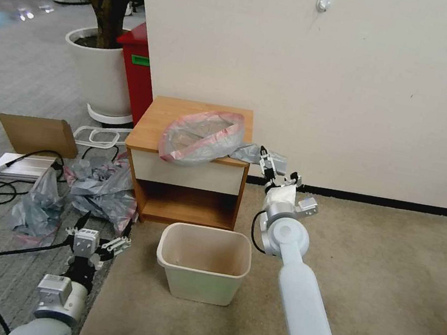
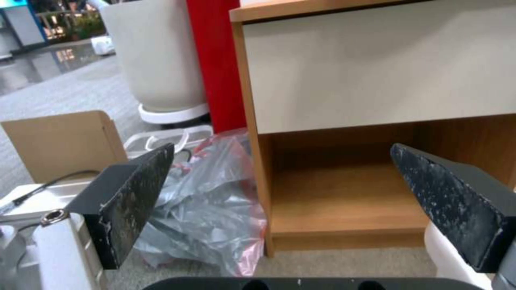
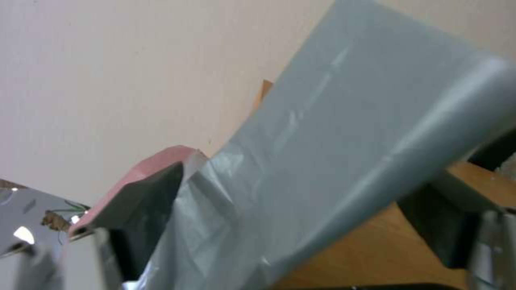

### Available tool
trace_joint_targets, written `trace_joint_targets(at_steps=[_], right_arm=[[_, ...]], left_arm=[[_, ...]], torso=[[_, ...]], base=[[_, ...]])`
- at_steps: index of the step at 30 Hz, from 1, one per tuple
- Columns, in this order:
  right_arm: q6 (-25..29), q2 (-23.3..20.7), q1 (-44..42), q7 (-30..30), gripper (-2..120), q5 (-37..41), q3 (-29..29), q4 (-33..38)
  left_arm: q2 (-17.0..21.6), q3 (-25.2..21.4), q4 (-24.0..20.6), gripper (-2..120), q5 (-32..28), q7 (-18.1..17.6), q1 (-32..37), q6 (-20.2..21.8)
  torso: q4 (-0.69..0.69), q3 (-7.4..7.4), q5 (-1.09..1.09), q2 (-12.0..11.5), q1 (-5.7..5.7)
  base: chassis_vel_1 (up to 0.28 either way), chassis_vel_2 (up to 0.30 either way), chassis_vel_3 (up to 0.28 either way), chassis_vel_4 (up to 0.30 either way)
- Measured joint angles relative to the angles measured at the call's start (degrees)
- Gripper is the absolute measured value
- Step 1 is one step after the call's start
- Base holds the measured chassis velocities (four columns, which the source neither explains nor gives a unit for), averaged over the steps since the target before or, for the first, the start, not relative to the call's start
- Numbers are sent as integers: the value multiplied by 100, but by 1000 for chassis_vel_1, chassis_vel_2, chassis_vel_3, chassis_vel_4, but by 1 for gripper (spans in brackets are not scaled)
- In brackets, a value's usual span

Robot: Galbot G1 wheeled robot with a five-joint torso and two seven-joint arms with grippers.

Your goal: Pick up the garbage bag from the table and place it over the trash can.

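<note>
The garbage bag, thin grey plastic with a pink-red rim, lies crumpled on the table, and a grey flap of it hangs over the table's right edge. My right gripper is at that edge, open, with the flap draped between its fingers above the wooden top. The cream trash can stands on the carpet in front of the table. My left gripper hangs low on the left, open and holding nothing, its fingers facing the table's lower shelf.
A heap of grey plastic bags lies on the floor left of the table, beside a cardboard piece and black cables. A red bin and a white plant pot stand behind. The wall runs behind the table.
</note>
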Motion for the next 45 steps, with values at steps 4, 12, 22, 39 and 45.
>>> trace_joint_targets(at_steps=[4,12,22,39,45], right_arm=[[33,11,18,-15,76,-73,-1,-12],[59,11,15,-45,46,-162,-31,-3],[85,9,0,-123,11,-235,-83,52],[183,-89,-239,317,0,-242,-470,696],[171,-269,-413,1049,0,-287,-856,1262]], left_arm=[[5,-1,13,100,0,-9,-3,-8],[-9,23,39,100,13,-14,-12,-17],[-15,17,40,100,23,-26,-15,-22],[-52,26,48,100,42,-44,-16,-55],[-72,-10,34,100,32,-69,-24,-77]], torso=[[-1,0,0,0,0],[-1,0,0,0,0],[0,0,0,0,0],[-1,0,0,0,0],[0,0,0,0,0]], base=[[0,0,0,0],[0,0,0,0],[0,0,0,0],[0,0,0,0],[0,0,0,0]])
